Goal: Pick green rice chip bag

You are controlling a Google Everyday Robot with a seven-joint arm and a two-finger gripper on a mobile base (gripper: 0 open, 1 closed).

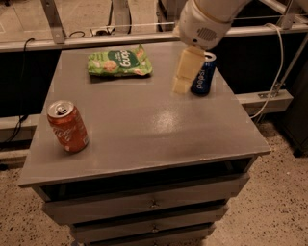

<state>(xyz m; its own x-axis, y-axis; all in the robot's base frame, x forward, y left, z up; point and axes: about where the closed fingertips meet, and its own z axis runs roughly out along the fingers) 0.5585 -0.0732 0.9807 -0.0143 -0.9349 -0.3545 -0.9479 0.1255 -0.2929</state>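
Camera view: blocky claw (182,85) over tabletop (144,132)

My arm (227,5) enters from the top right of the camera view and ends in a white rounded wrist housing (203,28) tipped downward. Below it my cream-coloured gripper (182,82) hangs in the air, right of centre, pointing down and slightly leftward.

Matt plastic hand (182,84) above smooth, sheeny tabletop (144,132); crinkly glossy bag (120,62)

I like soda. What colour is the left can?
The left can is orange-red, camera view; hand near blue can.
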